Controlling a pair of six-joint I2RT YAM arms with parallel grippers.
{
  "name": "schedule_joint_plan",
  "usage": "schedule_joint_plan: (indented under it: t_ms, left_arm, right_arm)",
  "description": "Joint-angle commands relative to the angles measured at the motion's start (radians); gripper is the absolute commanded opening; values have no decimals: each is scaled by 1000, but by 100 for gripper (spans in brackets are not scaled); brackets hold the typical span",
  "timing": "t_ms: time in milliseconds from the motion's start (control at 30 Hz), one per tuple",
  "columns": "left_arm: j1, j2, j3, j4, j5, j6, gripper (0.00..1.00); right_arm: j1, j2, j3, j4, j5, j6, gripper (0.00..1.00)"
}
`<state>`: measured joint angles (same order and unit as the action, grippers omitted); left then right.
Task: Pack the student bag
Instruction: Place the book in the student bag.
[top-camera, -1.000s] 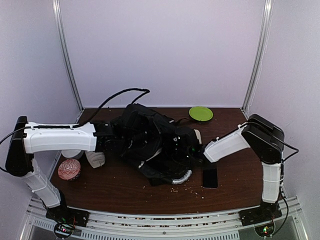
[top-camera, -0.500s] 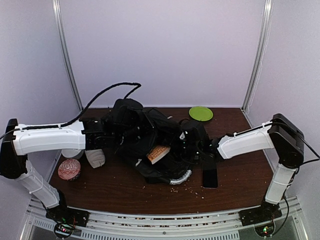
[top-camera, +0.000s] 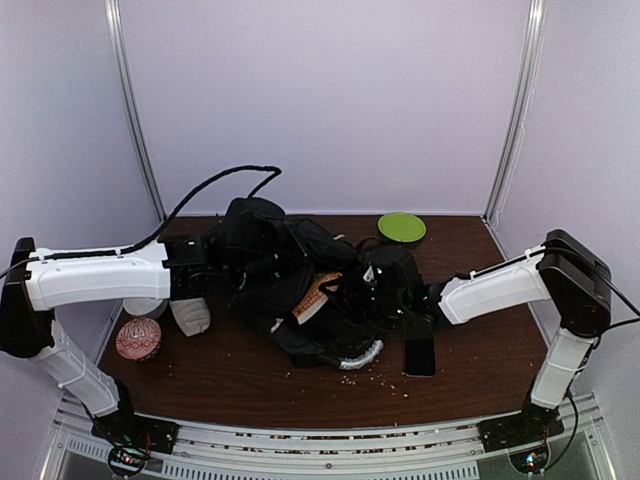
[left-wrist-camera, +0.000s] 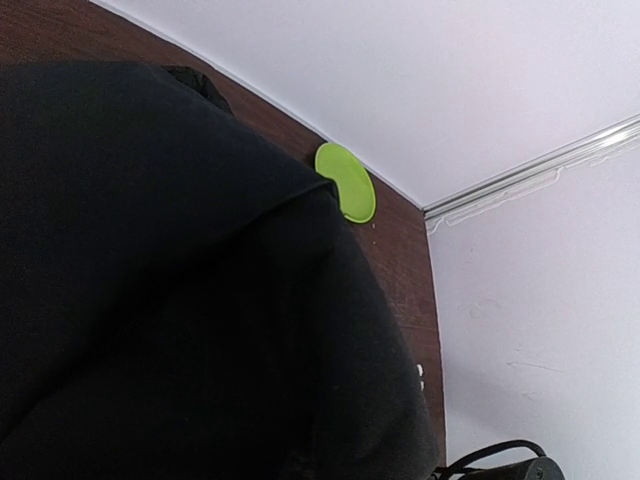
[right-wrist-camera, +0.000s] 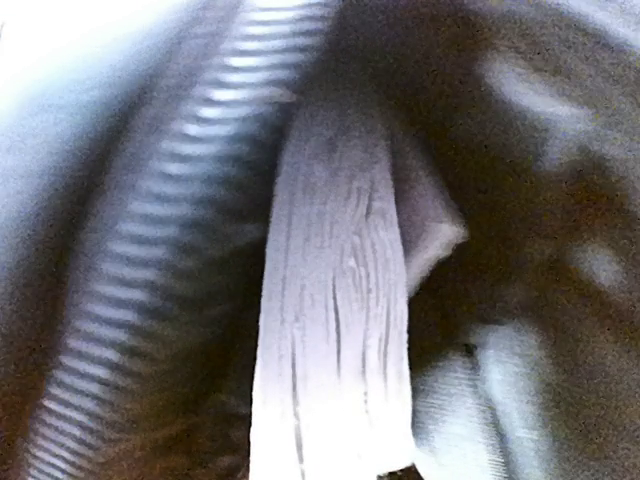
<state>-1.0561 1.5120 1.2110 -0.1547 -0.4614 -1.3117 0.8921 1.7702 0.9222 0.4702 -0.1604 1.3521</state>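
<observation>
The student bag (top-camera: 275, 255), a big black backpack, lies crumpled in the middle of the table with its left side lifted into a hump. My left gripper (top-camera: 222, 272) is at that raised edge, shut on the fabric. The left wrist view shows mostly black bag cloth (left-wrist-camera: 170, 280), with its fingers hidden. An orange-brown book (top-camera: 318, 294) pokes out of the bag's opening. My right gripper (top-camera: 386, 297) is pressed into the bag's right side and its jaws are buried in fabric. The right wrist view is a blurred close-up of zipper teeth (right-wrist-camera: 150, 250) and a pale streaked strip (right-wrist-camera: 335, 330).
A flat black slab (top-camera: 420, 354) lies by the right forearm, with crumbs scattered in front of the bag. A green plate (top-camera: 401, 227) sits at the back. A red patterned ball (top-camera: 138, 339), a beige pouch (top-camera: 190, 316) and a white cup (top-camera: 143, 307) stand at the left.
The left arm raised the bag's left side and the book came into view. The right gripper pulled back to the right, and fabric now partly covers the book.
</observation>
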Motion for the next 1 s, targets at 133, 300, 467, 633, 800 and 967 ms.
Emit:
schedule_joint_plan:
  t_ms: [133,300,467,633,800,967]
  left_arm:
    - [-16,-47,26,183,40,-20,0]
    - [-28,-60,21,206,49,-20,0]
    - [-28,-70,3,240,53,-18,0]
    - [-23,-74,-17,240,24,-20,0]
    - [-8,-79,-32,206,-26,-23,0]
    - [6,-84,-35,192,-53,-19,0]
  right_arm:
    - [8,92,156,235,-5,25,0]
    - [8,188,236,34,13,46,0]
    - [6,254,310,-205,-4,-20,0]
    - [5,208,232,-106,-32,-19,44]
    - [4,96,213,-213,-16,-82,67]
    - [3,10,176,-292,-10,-117,71]
